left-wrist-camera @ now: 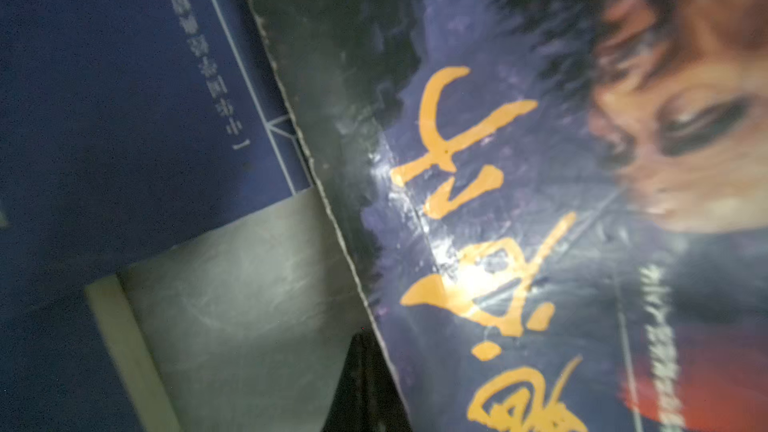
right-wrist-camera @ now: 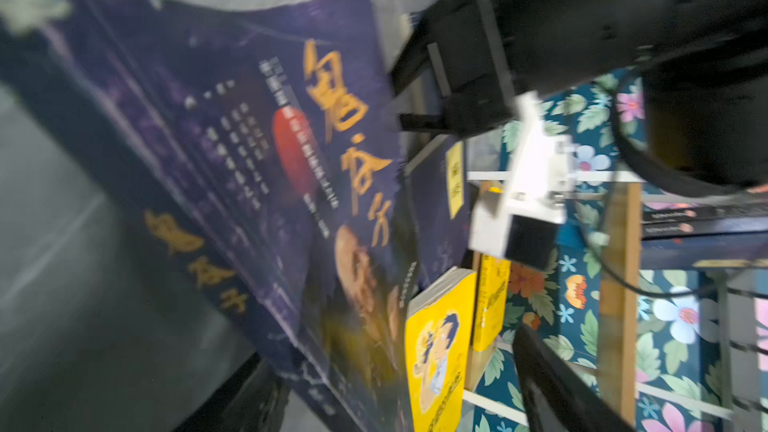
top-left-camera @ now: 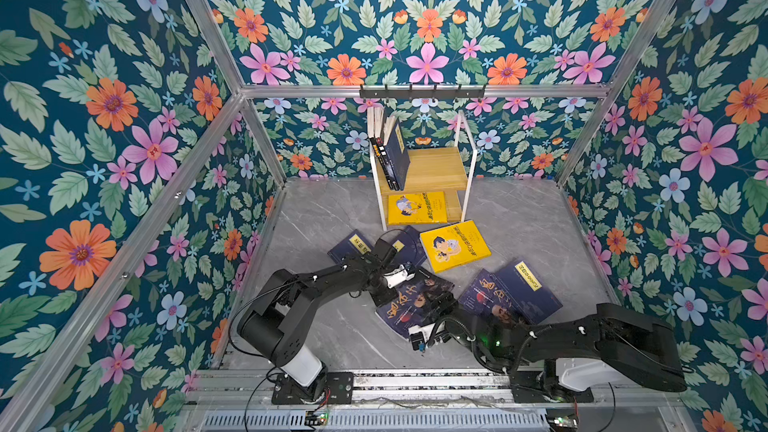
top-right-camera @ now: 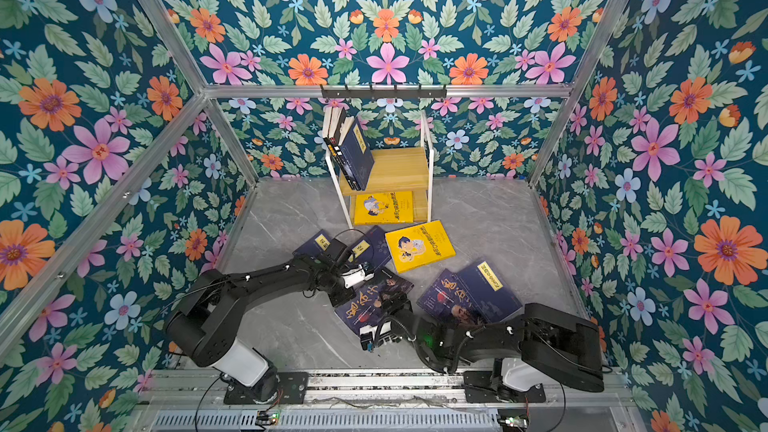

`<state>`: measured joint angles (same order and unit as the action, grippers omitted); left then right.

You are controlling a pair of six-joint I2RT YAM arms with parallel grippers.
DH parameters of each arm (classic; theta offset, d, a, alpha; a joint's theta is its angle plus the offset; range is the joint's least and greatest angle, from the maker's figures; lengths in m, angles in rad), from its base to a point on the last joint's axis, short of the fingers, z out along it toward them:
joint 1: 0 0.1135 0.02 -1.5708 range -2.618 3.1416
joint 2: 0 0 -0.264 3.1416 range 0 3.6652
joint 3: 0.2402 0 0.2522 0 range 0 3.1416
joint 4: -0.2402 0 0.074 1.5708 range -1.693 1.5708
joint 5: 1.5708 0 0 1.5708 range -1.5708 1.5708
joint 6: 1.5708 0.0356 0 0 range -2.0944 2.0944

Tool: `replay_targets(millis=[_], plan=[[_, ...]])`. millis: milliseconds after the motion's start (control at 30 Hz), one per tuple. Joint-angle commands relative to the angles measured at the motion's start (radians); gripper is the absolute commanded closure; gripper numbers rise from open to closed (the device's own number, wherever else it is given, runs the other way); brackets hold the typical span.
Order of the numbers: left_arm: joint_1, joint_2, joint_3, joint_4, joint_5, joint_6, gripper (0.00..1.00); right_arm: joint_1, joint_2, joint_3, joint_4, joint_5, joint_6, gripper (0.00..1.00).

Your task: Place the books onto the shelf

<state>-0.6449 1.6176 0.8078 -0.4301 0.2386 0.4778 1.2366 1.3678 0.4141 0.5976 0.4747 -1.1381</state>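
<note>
Right arm base [top-left-camera: 582,371] sits closest; its right gripper [top-left-camera: 444,305] is spread, near edge of the purple-blue book [top-left-camera: 401,313] btwn its jaws. The left gripper [top-left-camera: 381,296], pressed together, sits at the bk's opposite edge. Step, I'd judge: pickup. Next needs a firm pinch, lift, then carry to the shelf [top-left-camera: 432,168], well apart.

Upright bks [top-left-camera: 390,151] lean on shelf [top-left-camera: 436,168] top tier, yellow bk [top-left-camera: 417,208] flat below, other bks [top-left-camera: 515,290] scattered on floor [top-left-camera: 540,222].
</note>
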Motion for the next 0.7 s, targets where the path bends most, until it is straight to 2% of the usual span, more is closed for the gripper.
replay_targets(millis=[0, 167, 500, 567, 667], plan=[[-0.01, 0.02, -0.026, -0.128, 0.05, 0.012, 1.0, -0.005, -0.009, 0.009, 0.134, -0.007, -0.007, 0.21], [-0.009, 0.019, -0.028, -0.127, 0.052, 0.01, 1.0, -0.018, -0.025, 0.027, 0.075, -0.05, 0.03, 0.28], [-0.007, -0.018, -0.041, -0.118, 0.039, 0.004, 1.0, -0.034, -0.015, 0.068, -0.17, -0.123, 0.14, 0.31], [-0.006, -0.026, -0.037, -0.119, 0.035, -0.002, 1.0, -0.034, -0.019, 0.083, -0.225, -0.128, 0.148, 0.36], [-0.002, -0.046, -0.045, -0.108, 0.035, -0.004, 1.0, -0.042, -0.03, 0.083, -0.25, -0.159, 0.158, 0.52]])
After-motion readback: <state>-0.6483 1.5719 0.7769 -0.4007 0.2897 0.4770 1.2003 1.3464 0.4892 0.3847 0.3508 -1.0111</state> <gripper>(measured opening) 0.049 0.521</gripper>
